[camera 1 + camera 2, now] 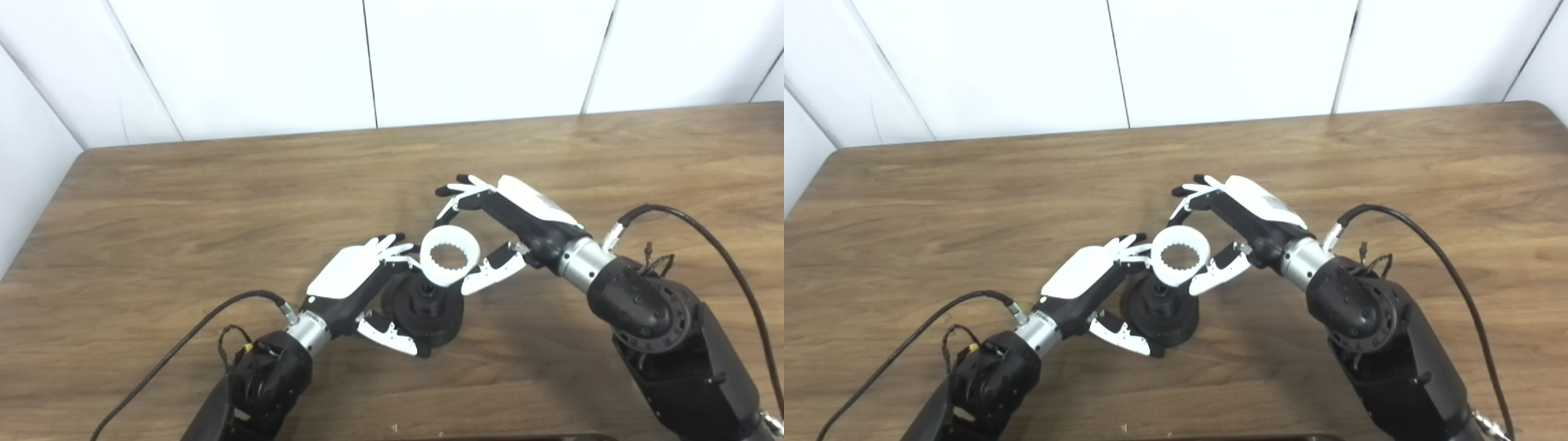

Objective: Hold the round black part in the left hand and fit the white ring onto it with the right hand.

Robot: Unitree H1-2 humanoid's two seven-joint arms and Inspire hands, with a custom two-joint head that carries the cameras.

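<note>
Near the middle of the frame, slightly below centre, the round black part [429,309] sits on the wooden surface. It is a dark, matte disc with a thick rim and a raised hub standing up from its middle. Just above it, overlapping the hub's top, is the white ring [452,255], a short, wide band with small teeth all around its inner edge. The ring is tilted, its opening facing up toward the camera, and not seated flat on the disc.
</note>
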